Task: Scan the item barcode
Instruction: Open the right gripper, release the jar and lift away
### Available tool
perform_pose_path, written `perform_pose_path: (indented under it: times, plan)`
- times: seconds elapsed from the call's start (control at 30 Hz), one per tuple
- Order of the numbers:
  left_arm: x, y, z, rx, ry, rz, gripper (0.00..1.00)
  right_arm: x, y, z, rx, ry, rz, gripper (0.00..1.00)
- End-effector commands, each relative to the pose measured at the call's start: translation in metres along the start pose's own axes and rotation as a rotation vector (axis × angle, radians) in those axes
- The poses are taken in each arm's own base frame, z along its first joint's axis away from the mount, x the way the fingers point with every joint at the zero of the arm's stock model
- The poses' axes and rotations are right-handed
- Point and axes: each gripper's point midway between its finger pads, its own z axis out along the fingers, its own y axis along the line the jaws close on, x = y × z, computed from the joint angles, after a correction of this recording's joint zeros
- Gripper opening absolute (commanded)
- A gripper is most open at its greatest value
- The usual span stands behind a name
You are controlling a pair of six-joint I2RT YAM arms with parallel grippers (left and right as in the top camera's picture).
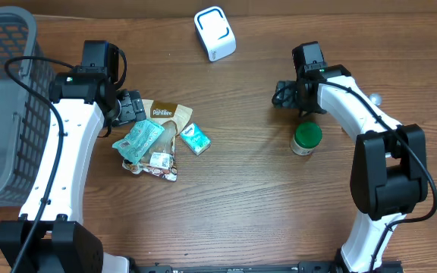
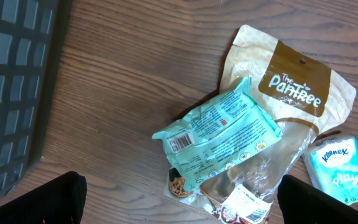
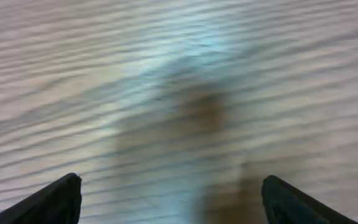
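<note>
Desk (image 1: 241, 197), big to small: grey basket (image 1: 2, 98) at the left edge, item pile just right of it.

Left fingers (image 2: 48, 199) hang over the pile, spread as wide as they go, nothing in them. Right fingers (image 3: 48, 202) are also apart and empty, over bare wood.

Pile: brown Pantree pouch (image 1: 169, 114) at the bottom, teal packet (image 1: 140, 139) lying across it. White box (image 1: 215, 32) at the far edge, centre; we take it for the scanner. Green-lidded jar (image 1: 306, 137) sits near the right arm, and a Kleenex pack (image 1: 195, 139) just right of the pile.

The teal packet is our pick: it's on top, and its barcode (image 2: 180, 142) faces up near one end.

Only the right arm is moving now; still to come, as we read it, is a left grasp on that packet.
- We'd close across the short width at mid-body, away from the barcode, so the fingers don't cover it.
- The film looks soft, so we go low enough to catch the packet body but not the pouch under it.
- Then we carry it to the white box, barcode toward its window. Which face that is, we can't tell from here.
</note>
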Motion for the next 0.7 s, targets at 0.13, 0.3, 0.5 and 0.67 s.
perform_pose_path:
  times: [0.13,0.3,0.5,0.67]
  plan:
    - [-0.002,-0.001,-0.001,0.0,-0.006,-0.008,0.99,0.019,0.074,-0.011,-0.219,0.036,-0.095,0.78]
    - [-0.002,-0.001,-0.001,0.0,-0.006,-0.008,1.0,0.05,0.102,-0.014,-0.215,0.094,-0.176,0.5]
    - [-0.002,-0.001,-0.001,0.0,-0.006,-0.008,1.0,0.072,0.087,-0.014,-0.098,0.162,-0.158,0.12]
    - [-0.002,-0.001,-0.001,0.0,-0.006,-0.008,1.0,0.079,0.039,-0.016,0.093,0.211,-0.136,0.09]
